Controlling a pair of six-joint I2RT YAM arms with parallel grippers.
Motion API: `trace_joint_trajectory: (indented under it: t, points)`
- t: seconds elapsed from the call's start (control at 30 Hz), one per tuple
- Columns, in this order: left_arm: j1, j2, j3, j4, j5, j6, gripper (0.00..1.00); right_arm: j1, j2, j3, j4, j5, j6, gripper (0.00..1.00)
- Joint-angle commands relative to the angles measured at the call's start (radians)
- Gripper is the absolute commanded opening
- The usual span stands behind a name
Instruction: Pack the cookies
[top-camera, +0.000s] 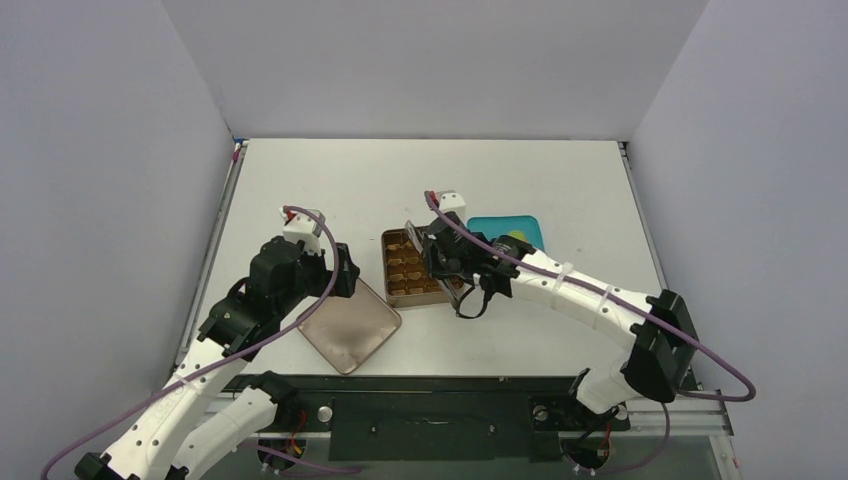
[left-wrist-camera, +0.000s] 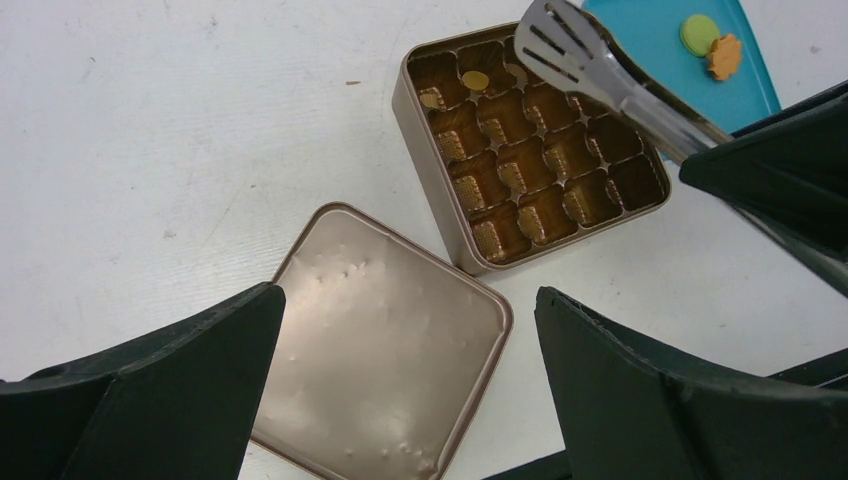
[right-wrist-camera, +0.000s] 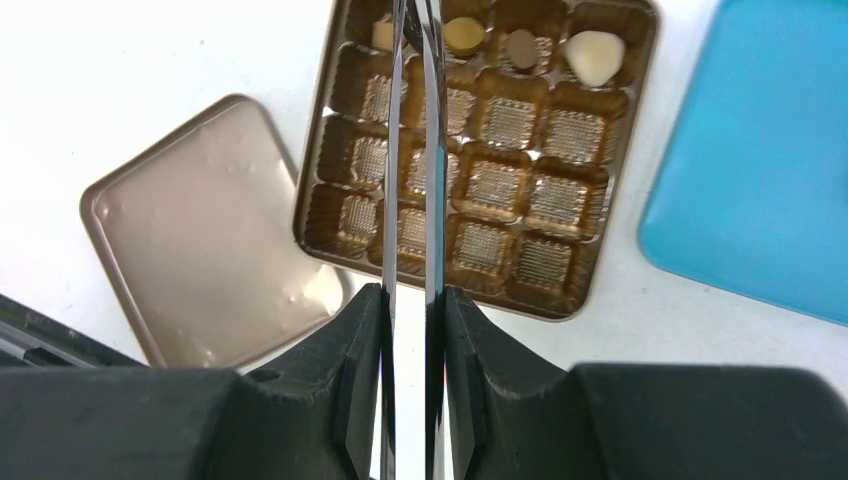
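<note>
Here the right hand (right-wrist-camera: 412, 300) grips the metal tongs (left-wrist-camera: 600, 70), tips over the far row of the tin (left-wrist-camera: 430, 200), which holds four cookies (right-wrist-camera: 465, 35); two more lie rightward on the teal tray (left-wrist-camera: 650, 25), nearer this arm. The left hand (left-wrist-camera: 410, 330) gapes wide over the lid (right-wrist-camera: 200, 230).

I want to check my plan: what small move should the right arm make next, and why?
Probably the right gripper should lift the tongs off the tin toward the teal tray: the tips look empty, and a green cookie and an orange cookie lie there.
</note>
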Motion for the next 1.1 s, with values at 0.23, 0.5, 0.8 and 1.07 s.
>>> trace_joint_trajectory:
  t: [0.23, 0.5, 0.8, 1.07]
  points:
    - [0.005, -0.006, 0.011, 0.022, -0.012, -0.002, 0.97, 0.098, 0.132, 0.087, 0.052, -0.007, 0.023, 0.16]
    - [0.006, -0.007, 0.011, 0.021, -0.012, -0.002, 0.97, 0.113, 0.194, 0.116, 0.061, 0.006, 0.027, 0.2]
    - [0.005, -0.006, 0.012, 0.021, -0.01, 0.0, 0.97, 0.111, 0.191, 0.108, 0.048, 0.049, 0.029, 0.24]
    - [0.005, -0.007, 0.011, 0.021, -0.011, -0.002, 0.97, 0.112, 0.189, 0.096, 0.047, 0.055, 0.033, 0.24]
